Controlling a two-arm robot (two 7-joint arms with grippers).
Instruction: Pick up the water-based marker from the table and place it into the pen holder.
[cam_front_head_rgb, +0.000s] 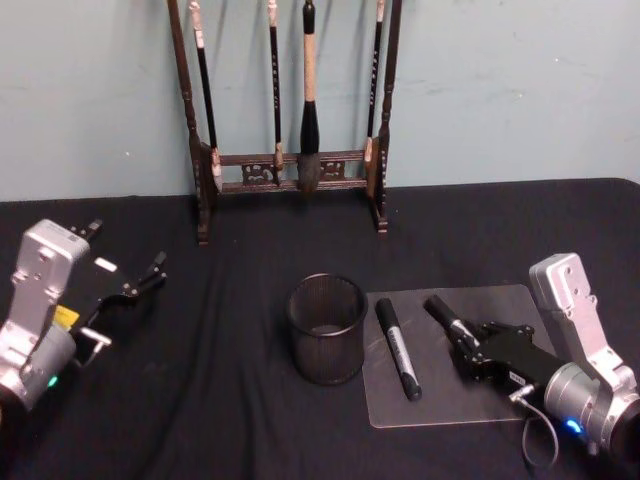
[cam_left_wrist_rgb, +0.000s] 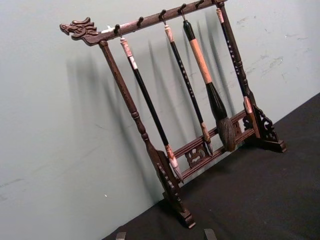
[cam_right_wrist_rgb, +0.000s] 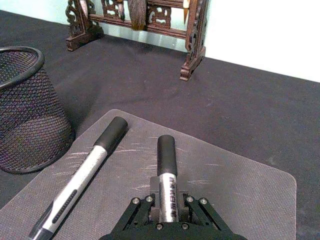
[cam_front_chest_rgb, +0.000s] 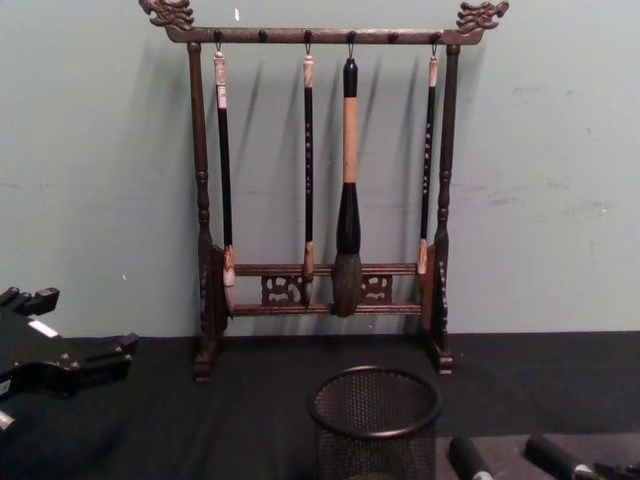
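On the right half of the table (cam_front_head_rgb: 220, 400), which is covered in black cloth, lies a translucent grey plastic mat (cam_front_head_rgb: 440, 400) with rounded corners.

Right gripper (cam_front_head_rgb: 465, 340): low over the mat and clamped on a water-based marker (cam_front_head_rgb: 445, 318) with a silver barrel and a black cap. In the right wrist view the jaws (cam_right_wrist_rgb: 167, 202) pinch the printed barrel, and the capped end (cam_right_wrist_rgb: 167, 155) sticks out past them toward the back wall. I cannot tell whether this marker touches the mat.

A second marker (cam_front_head_rgb: 398, 350) of the same kind lies flat on the mat, just left of the held one. It lies at a slant to it and apart from it, and nothing grips it (cam_right_wrist_rgb: 85, 175).

Pen holder (cam_front_head_rgb: 327, 328), a round black wire-mesh cup with a solid rim: stands upright on the cloth, just off the mat's left edge and near the second marker. No marker can be seen inside it (cam_right_wrist_rgb: 25, 110). In the chest view its rim (cam_front_chest_rgb: 375, 400) shows in front of the rack.

Left gripper (cam_front_head_rgb: 125, 255): at the far left of the table, well apart from the mat, with its fingers spread and nothing between them (cam_front_chest_rgb: 60, 345).

A tall dark wooden brush rack (cam_front_chest_rgb: 325, 150) with carved dragon ends stands against the pale wall, with four brushes hanging from it (cam_left_wrist_rgb: 200, 100).
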